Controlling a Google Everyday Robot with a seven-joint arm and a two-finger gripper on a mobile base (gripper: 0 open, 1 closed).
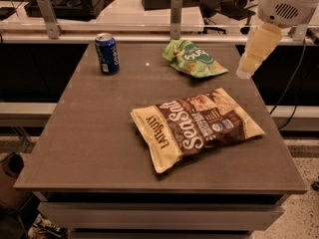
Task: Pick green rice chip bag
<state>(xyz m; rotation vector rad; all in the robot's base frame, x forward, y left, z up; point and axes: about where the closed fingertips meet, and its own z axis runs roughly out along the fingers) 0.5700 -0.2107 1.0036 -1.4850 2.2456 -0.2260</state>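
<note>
We see the gripper (pixel 243 72) at the upper right, a pale cream, tapering piece hanging down and to the left from a rounded white arm housing (pixel 286 4) with a small vent grille on its face. Its tip sits near the far right edge of the worktop (pixel 89 133). It lies to the right of the green rice chip bag (pixel 192 59) and clearly apart from it, touching neither bag. Whether it is open or closed we cannot tell.

The green rice chip bag lies on the far part of the worktop, a little right of centre. It is small, light green and crumpled, with a darker green oval and white lettering facing up.

To its left, well apart, a blue drink can (pixel 107 53) stands upright near the far left corner. Nearer to us, a much larger cream-and-brown chip bag (pixel 197 126) lies flat and slanted across the middle and right of the worktop. Its big white lettering runs diagonally, and one corner reaches towards the right edge. A gap of bare brown surface separates the large bag from the small green one.

Behind the worktop runs a pale ledge with three upright metal posts (pixel 175 14); one stands just behind the green bag, the others at the far left and far right.
</note>
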